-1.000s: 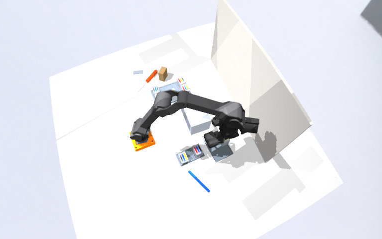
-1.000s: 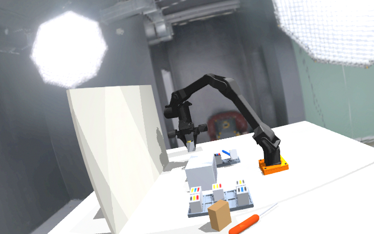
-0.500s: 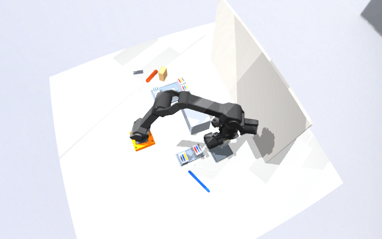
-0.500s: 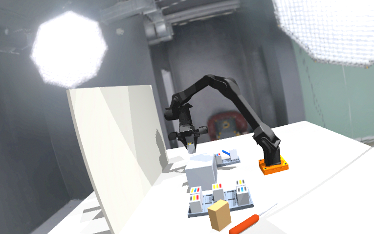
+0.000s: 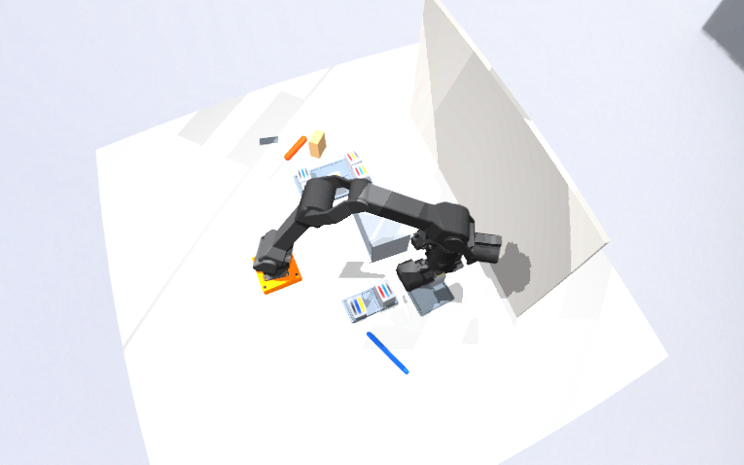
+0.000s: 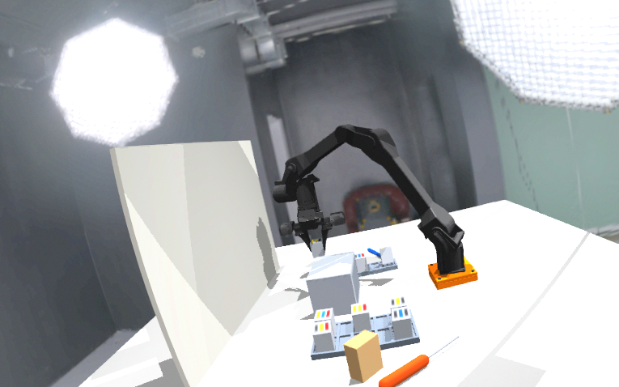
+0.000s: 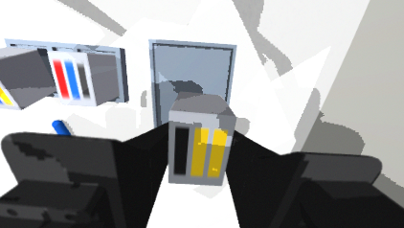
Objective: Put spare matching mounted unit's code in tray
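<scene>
Holding: my black parallel-jaw gripper is clamped on a small grey block-shaped spare with one black and two yellow stripes on its face; the black fingers press its two sides.
Where the spare is: lifted off the table, hanging over the flat pale-blue square tray with a raised rim; in the wrist view the tray sits directly behind and beneath the block.
Top view: the gripper covers most of the tray, which lies just beside the small grey rack holding two striped spares.
Side view: the block hangs below the wrist, near the top edge of the large grey box-shaped mounted unit; I cannot tell how much height remains above the tray from here.
Other things: a second grey rack with five striped spares stands in front of the unit; a blue rod lies on the white table, well apart from the tray.
Done, as I judge it: a spare is picked and carried to the tray.
Unverified: the unit's back code is not visible now, so I cannot confirm the match.
Left: lower the spare into the tray, open the fingers, withdraw.
</scene>
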Tool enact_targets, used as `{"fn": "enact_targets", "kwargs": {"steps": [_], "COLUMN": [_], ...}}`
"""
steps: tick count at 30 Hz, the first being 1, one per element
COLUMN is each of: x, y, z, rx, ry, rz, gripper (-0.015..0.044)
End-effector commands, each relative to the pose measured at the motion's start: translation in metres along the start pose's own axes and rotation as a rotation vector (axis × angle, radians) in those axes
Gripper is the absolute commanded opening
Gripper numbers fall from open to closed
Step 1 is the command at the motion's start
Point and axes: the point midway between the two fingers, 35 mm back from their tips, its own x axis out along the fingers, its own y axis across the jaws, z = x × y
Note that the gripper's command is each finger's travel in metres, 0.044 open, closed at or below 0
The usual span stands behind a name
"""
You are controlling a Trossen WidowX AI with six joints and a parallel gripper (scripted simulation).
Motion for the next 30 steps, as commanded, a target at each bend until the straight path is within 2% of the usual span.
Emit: {"fn": "enact_targets", "kwargs": {"steps": [1, 30], "x": [0.003, 0.023], "y": [0.0, 0.002], "z": [0.0, 0.001], "rx": [0.004, 0.004], "ry": [0.004, 0.004], "rz": [0.0, 0.0], "gripper": [0.0, 0.0]}}
